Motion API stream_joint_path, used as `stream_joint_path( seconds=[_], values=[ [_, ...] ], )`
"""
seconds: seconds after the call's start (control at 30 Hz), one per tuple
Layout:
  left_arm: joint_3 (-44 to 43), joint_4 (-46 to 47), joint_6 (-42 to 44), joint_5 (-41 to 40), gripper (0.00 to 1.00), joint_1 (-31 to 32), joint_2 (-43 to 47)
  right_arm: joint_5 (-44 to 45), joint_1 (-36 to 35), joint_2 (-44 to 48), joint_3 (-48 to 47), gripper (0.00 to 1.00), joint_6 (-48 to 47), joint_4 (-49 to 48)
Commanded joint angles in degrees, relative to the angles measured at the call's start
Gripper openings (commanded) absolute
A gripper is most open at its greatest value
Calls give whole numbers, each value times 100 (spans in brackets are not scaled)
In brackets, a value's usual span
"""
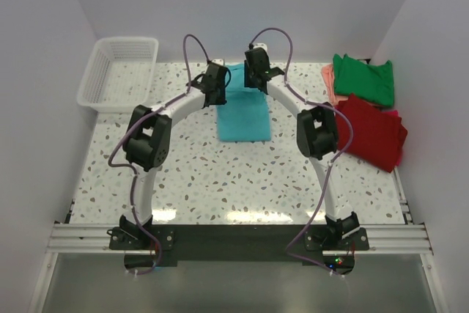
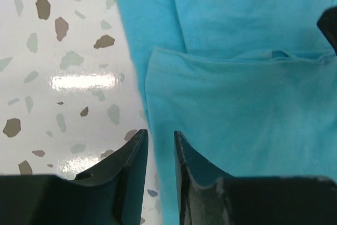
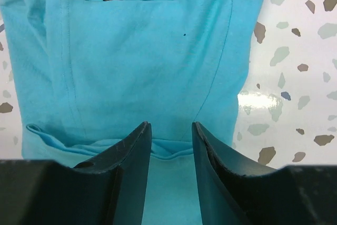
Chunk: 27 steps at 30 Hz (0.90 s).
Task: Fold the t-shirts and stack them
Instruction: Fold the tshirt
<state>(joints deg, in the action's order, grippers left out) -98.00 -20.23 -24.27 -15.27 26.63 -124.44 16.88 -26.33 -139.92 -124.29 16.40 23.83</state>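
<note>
While poised with both pairs of jaws slightly parted and empty above the turquoise t-shirt (image 1: pixel 243 116), part-folded at the far middle of the surface (image 1: pixel 220 181), treat as soft, light, limp cotton and pinch through the doubled hem corners.

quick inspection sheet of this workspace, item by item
surface: speckled table, glossy with glare
job's things: turquoise shirt folded, centre far; green shirt over salmon shirt, far right; red shirt in front of them
clutter: basket far left, looks empty
grippers: left gripper over turquoise shirt's left edge, open, empty; right gripper over its middle, open, empty
cables: purple cable looped along each arm
surroundings: white walls on three sides; metal rail at near edge
</note>
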Motion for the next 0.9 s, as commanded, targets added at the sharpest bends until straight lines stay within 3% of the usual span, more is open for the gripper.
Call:
stream_joint_path(
  seconds=[0.0, 0.13, 0.3, 0.5, 0.63, 0.87],
  values=[
    [219, -252, 72, 769, 34, -44, 684, 184, 40, -10, -367, 42, 38, 85],
    [1034, -271, 2, 1297, 40, -44, 1149, -237, 259, 359, -88, 46, 170, 780],
    [1809, -157, -139, 1894, 47, -44, 1686, -625, 339, 1666, 1596, 50, -58, 719],
    [2767, 256, -244, 2624, 49, -79, 2064, -1186, 330, 2442, 2706, 52, 21, 763],
    [3470, 668, -367, 2933, 49, -150, 2240, -1697, 339, 3065, 3735, 52, 143, 140],
    [4227, 1853, -824, 3451, 47, -404, 2363, -2470, 339, 3374, 4842, 52, 232, -519]
  ],
)
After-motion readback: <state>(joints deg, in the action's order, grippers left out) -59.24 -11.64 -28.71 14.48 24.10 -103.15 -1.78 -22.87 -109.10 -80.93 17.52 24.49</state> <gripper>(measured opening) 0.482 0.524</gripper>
